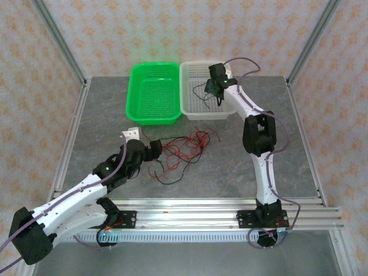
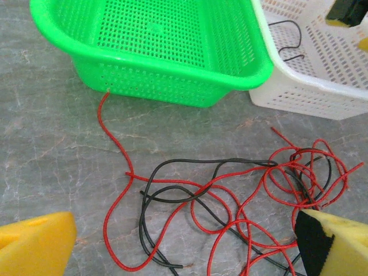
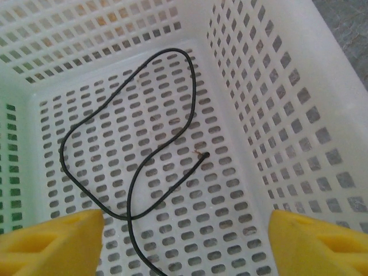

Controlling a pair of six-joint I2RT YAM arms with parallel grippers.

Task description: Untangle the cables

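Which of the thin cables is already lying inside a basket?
The thin black cable on the floor of the white perforated plastic basket. The other red and black cables lie tangled on the grey table.

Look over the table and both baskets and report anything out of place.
The thin red and black wires lie knotted in a heap on the grey table, one red strand trailing to the foot of the green plastic basket. One black wire lies alone in the white plastic basket. Nothing looks damaged.
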